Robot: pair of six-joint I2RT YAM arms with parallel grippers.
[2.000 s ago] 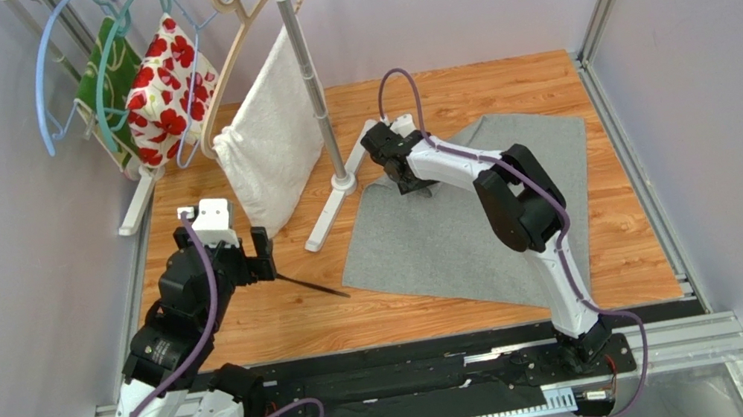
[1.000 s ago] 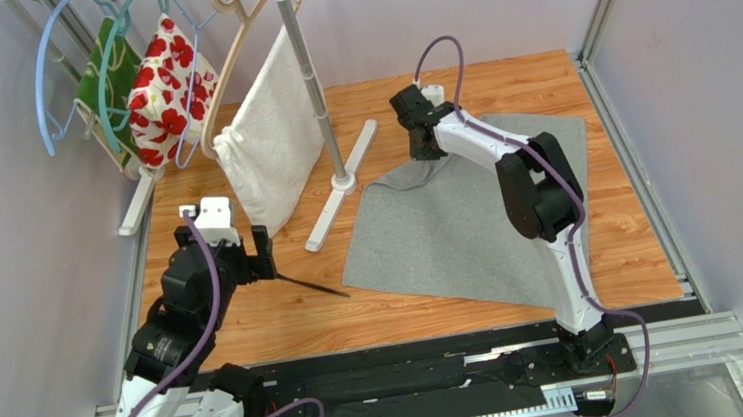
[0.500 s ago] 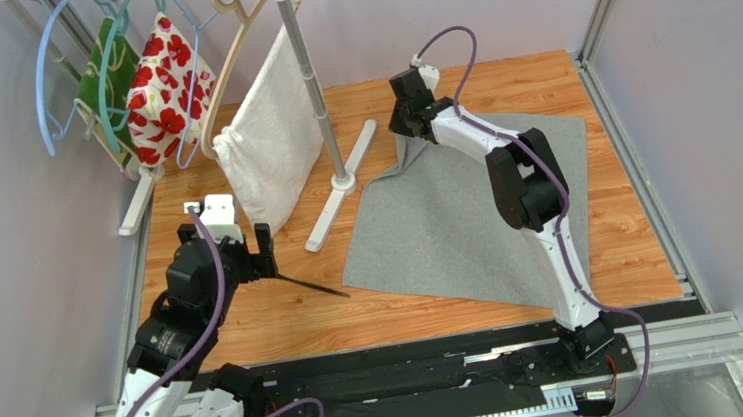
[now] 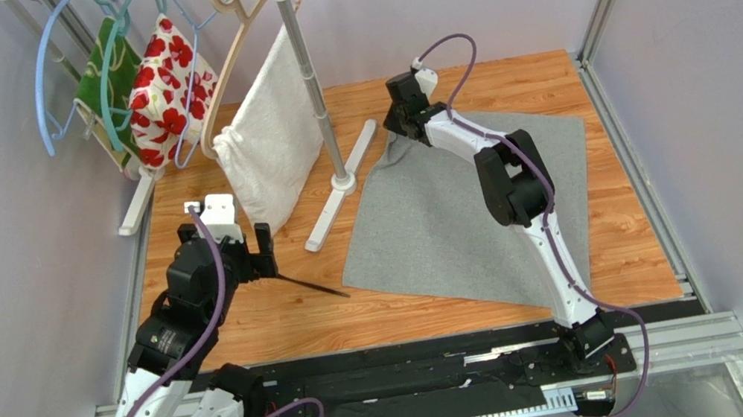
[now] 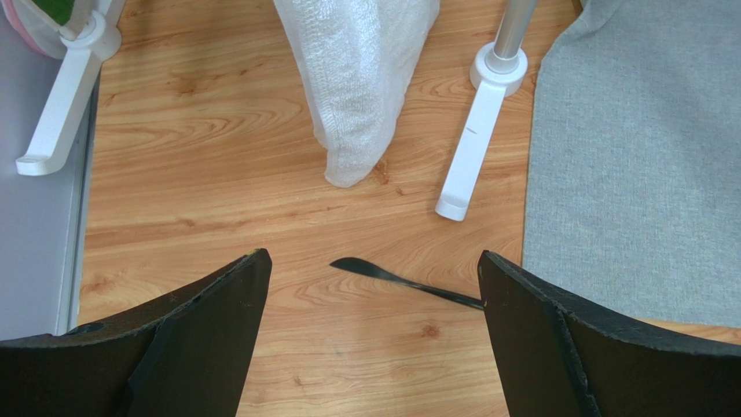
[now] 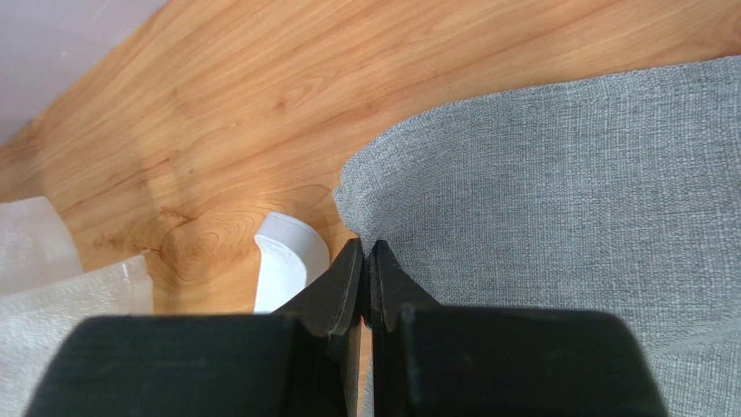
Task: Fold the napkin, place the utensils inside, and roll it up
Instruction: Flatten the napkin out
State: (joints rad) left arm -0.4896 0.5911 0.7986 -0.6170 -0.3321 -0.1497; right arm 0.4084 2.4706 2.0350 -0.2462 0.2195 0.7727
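R pincer (image 6: 366, 254) is pinched shut on the grey napkin (image 6: 557, 200) corner. L pincer (image 5: 372, 259) gapes wide above the dark utensil (image 5: 400, 281) on the wood surface (image 5: 217, 156).

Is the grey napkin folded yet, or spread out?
Spread out: the napkin lies in one layer on the table; only its far left corner is pinched in the shut right gripper.

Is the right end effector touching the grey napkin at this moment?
Touching. In the right wrist view, the right end effector is shut on the edge of the napkin, and the fabric runs in between its closed fingertips.
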